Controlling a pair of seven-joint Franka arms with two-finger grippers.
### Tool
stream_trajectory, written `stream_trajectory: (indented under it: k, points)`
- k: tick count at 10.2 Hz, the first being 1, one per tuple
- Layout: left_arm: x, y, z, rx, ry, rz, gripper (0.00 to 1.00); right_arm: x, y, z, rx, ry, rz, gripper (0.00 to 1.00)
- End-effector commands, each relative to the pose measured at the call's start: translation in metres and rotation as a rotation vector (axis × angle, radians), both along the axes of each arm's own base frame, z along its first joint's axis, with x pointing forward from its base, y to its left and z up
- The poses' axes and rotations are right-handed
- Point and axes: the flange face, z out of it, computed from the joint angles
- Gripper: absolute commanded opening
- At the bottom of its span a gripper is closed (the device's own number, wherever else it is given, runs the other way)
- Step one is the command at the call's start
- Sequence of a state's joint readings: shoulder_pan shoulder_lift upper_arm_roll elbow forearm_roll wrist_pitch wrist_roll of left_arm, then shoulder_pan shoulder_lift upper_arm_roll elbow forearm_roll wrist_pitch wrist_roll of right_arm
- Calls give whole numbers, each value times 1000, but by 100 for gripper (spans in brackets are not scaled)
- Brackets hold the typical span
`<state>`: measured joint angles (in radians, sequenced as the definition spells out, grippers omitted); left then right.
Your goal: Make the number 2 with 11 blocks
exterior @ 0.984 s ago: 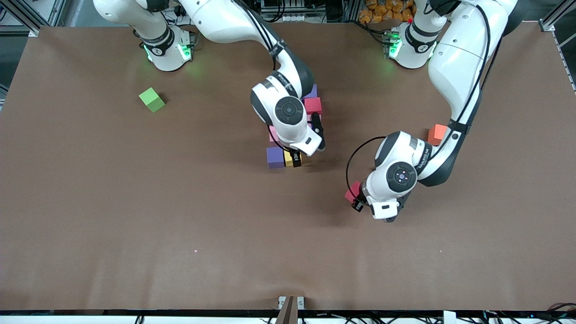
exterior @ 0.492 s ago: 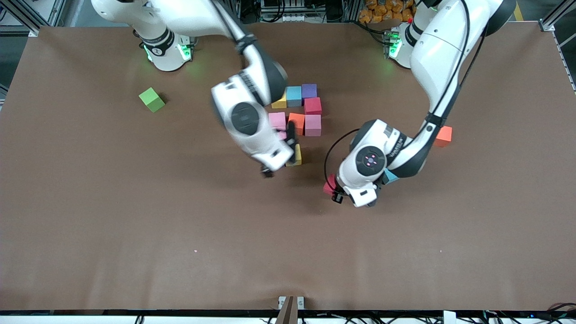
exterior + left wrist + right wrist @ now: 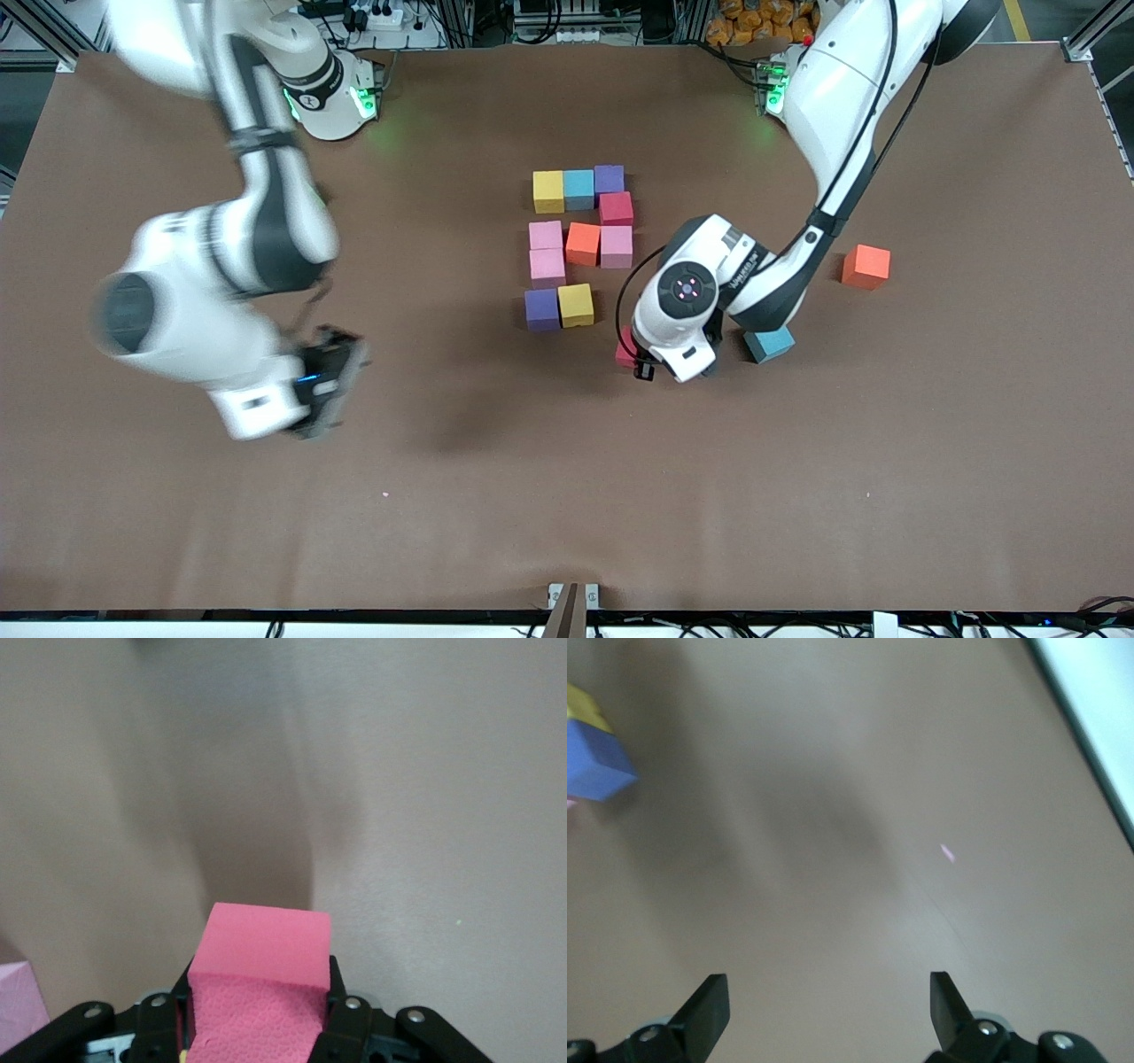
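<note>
Left gripper (image 3: pixel 640 361), mine, clamps the small matte red foam cube (image 3: pixel 259 988) by opposite flat faces; it looks light, slightly soft. Right gripper (image 3: pixel 829 1010) hangs wide open, empty.

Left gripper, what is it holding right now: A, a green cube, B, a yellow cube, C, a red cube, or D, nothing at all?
C: the left gripper is shut on a red cube, clamped between its fingers over bare table just beside the yellow cube of the digit's bottom row.
</note>
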<state>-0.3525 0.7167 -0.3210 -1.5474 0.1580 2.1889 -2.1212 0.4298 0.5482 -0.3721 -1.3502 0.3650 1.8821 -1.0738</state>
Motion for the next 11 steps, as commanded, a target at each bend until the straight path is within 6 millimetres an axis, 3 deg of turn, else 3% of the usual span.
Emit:
stream_trajectory:
  k: [1, 3, 5, 6, 11]
  points:
    - [-25, 7, 8, 42, -23, 64, 35, -6, -87, 19, -10, 63, -212, 100]
    - [-39, 12, 9, 27, -49, 72, 34, -21, -135, 42, -51, 124, -426, 100]
    - [-51, -1, 4, 22, -59, 96, 34, -31, -127, 62, -130, 136, -592, 100]
    - [-59, -10, 2, 24, -64, 107, 33, -37, -121, 83, -138, 111, -667, 100]
    - [-65, -11, -14, -33, -98, 149, 33, -52, -136, 126, -137, 75, -877, 100]
